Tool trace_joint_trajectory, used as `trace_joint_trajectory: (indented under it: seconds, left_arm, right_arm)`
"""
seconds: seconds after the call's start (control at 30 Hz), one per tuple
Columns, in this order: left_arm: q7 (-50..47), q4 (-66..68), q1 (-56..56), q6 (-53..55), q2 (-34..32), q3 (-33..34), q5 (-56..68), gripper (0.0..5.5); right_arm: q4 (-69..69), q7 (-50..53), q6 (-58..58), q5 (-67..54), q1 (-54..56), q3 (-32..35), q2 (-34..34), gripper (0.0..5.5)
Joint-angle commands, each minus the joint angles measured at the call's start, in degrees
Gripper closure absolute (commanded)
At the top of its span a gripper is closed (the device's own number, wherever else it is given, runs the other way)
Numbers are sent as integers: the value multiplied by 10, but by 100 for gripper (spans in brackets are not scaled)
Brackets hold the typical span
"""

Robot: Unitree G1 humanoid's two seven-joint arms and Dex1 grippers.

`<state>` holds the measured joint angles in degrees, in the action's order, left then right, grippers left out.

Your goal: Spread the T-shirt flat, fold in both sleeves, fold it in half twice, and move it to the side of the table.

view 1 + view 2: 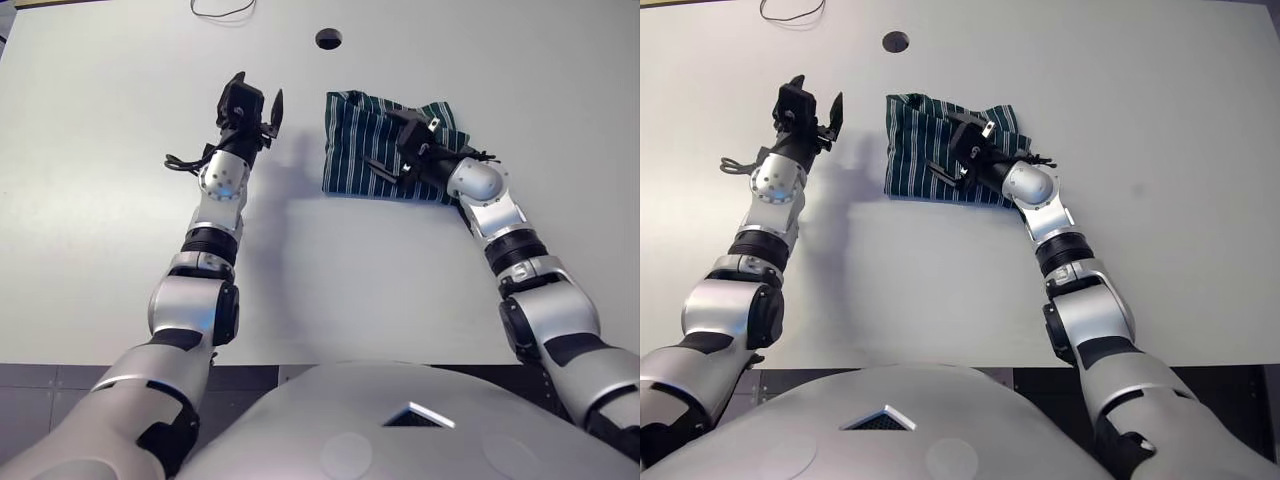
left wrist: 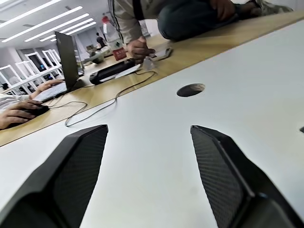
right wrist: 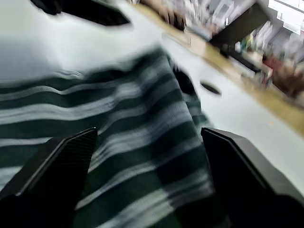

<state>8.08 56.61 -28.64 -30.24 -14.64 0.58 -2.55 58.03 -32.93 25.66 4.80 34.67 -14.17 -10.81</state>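
The T-shirt (image 1: pixel 365 140), dark green with thin white stripes, lies folded into a compact rectangle on the white table (image 1: pixel 330 270), right of centre. My right gripper (image 1: pixel 393 145) hovers just over the shirt's right half, open, with nothing between its fingers. In the right wrist view the striped cloth (image 3: pixel 137 128) lies close beneath the spread fingers (image 3: pixel 61 161). My left gripper (image 1: pixel 258 95) is raised over bare table left of the shirt, open and empty, a short gap from the cloth's left edge. In the left wrist view its two fingers (image 2: pixel 80 166) frame only white tabletop.
A round cable hole (image 1: pixel 328 39) sits in the table beyond the shirt, with a thin black cable (image 1: pixel 222 10) at the far edge. Wide bare tabletop lies to the left, right and front. Past the far edge is a wooden desk (image 2: pixel 142 76) with a laptop (image 2: pixel 66 57).
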Motion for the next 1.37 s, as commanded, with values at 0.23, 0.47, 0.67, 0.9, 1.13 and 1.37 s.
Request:
trace_joint_trajectory:
  seconds: [0.23, 0.47, 0.67, 0.9, 1.13, 1.37]
  left_arm:
    - [12, -286, 141, 58, 21, 56, 100, 226]
    - [0, -343, 167, 72, 83, 51, 119, 226]
    - [-28, -334, 178, 47, 116, 66, 109, 226]
    - [-59, -353, 199, 0, 149, 60, 88, 226]
    - [-112, -357, 222, -59, 204, 18, 6, 226]
    - [-185, -300, 207, -97, 185, 9, -67, 226]
  right_arm:
    - [186, 217, -221, -71, 100, 161, 5, 144]
    - [199, 512, -277, -161, 134, 335, -90, 144]
    - [191, 549, -252, -176, 113, 393, -129, 144]
    - [-9, 432, -23, -136, 54, 333, -101, 144]
    - [-381, 413, 37, 42, -226, 88, 49, 144]
    - [-350, 442, 46, 64, -253, 99, 65, 144]
